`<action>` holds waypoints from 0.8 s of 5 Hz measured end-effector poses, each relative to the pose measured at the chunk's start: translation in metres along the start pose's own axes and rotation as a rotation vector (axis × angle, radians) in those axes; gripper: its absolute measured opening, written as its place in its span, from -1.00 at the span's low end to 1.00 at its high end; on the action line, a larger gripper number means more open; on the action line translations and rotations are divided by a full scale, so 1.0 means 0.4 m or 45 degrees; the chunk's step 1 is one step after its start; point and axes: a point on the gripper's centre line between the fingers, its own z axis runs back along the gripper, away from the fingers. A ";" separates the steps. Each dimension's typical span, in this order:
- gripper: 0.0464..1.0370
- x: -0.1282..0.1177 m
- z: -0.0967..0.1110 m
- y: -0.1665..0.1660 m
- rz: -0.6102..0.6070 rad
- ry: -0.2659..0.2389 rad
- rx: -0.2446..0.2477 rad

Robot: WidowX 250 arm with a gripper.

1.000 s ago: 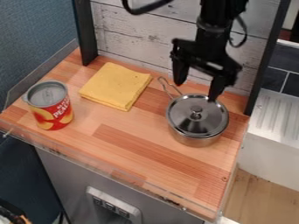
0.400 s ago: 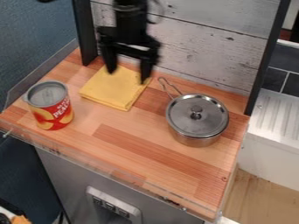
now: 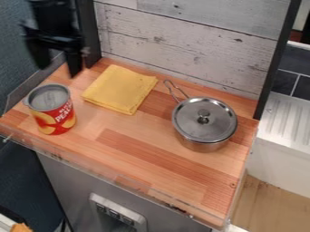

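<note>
Pincer [image 3: 58, 71] blurred, arm [image 3: 53, 10] cut off at top, orange item [image 3: 21, 228] cropped at bottom

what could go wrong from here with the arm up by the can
If the gripper came down and toward the camera, it might clip the can and tip it.
If it swung low across the counter, a fingertip might drag the folded yellow cloth.
A bump to the pot's wire handle might turn the pot.

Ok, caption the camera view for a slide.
Open gripper at upper left; can, yellow cloth and lidded pot on wooden counter.
</note>
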 end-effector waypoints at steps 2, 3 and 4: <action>0.93 -0.017 -0.035 0.165 0.053 0.012 0.093; 0.93 -0.011 -0.072 0.204 0.079 0.006 0.108; 0.93 -0.003 -0.102 0.221 0.078 0.026 0.130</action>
